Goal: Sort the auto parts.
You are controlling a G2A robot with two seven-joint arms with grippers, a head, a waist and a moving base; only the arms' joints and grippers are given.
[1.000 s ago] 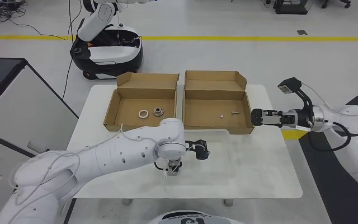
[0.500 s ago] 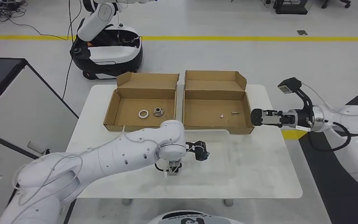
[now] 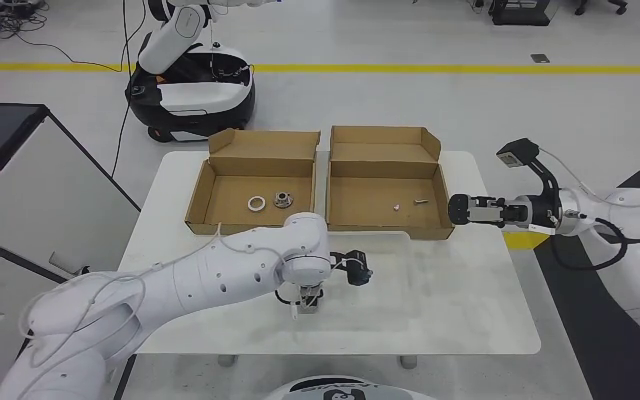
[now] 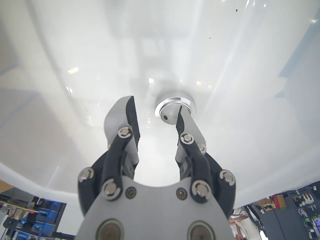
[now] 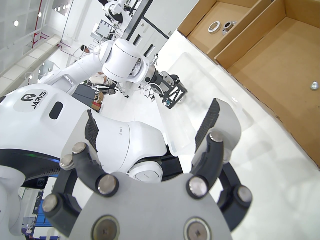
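Observation:
A shiny round metal part (image 4: pixel 172 104) lies on the floor of a white tray (image 3: pixel 395 243) at the table's middle. My left gripper (image 4: pixel 155 107) hangs open just over it, and one fingertip (image 4: pixel 180 116) overlaps the part's edge; the same gripper (image 3: pixel 357 268) shows from above. Nothing is held between the fingers. My right gripper (image 5: pixel 152 121) is open and empty, off the right end of the right cardboard box (image 3: pixel 385 190), seen from above (image 3: pixel 455 209). The left box (image 3: pixel 225 185) holds a metal ring (image 3: pixel 257 203) and a flanged bushing (image 3: pixel 284 197). Two small fasteners (image 3: pixel 397 207) lie in the right box.
Both boxes stand side by side at the table's far edge with their flaps up. The white table (image 3: pixel 470 300) is bare to the right of the tray. Another robot base (image 3: pixel 195 95) stands on the floor beyond the table.
My left gripper has shifted slightly over the tray. The right arm has kept still.

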